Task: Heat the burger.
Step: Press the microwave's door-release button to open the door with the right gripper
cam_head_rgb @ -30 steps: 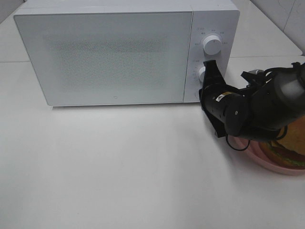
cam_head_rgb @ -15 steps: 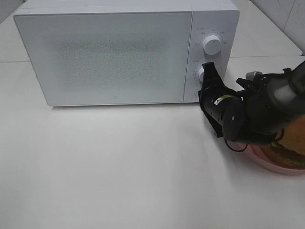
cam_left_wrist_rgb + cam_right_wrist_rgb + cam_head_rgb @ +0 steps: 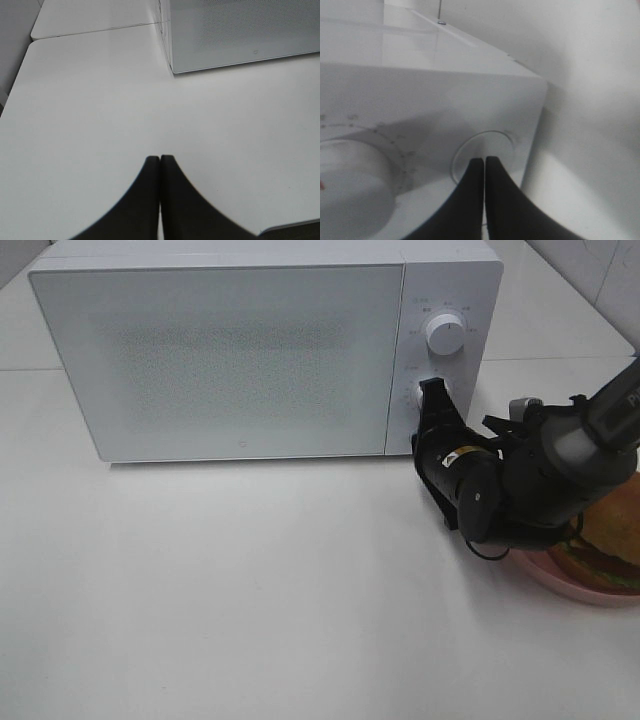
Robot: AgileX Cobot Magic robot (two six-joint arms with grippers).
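The burger [image 3: 610, 555] lies on a pink plate [image 3: 556, 584] at the table's right edge, partly hidden behind my right arm. The white microwave [image 3: 220, 360] stands at the back with its door closed. My right gripper [image 3: 432, 390] is shut and empty, with its tip close to the control panel by the lower knob [image 3: 421, 396]. In the right wrist view its fingertips [image 3: 484, 161] line up with a round flat button [image 3: 485, 145] beside a dial knob [image 3: 355, 175]. My left gripper [image 3: 160, 158] is shut and empty over bare table.
An upper knob [image 3: 444, 332] sits on the microwave's panel. In the left wrist view a lower corner of the microwave [image 3: 240, 30] shows beyond the gripper. The white table [image 3: 250, 580] stretches in front of the microwave.
The right gripper has moved in toward the microwave's control panel, slightly left and lower. The arm now covers less of the burger. The left gripper shows no earlier view.
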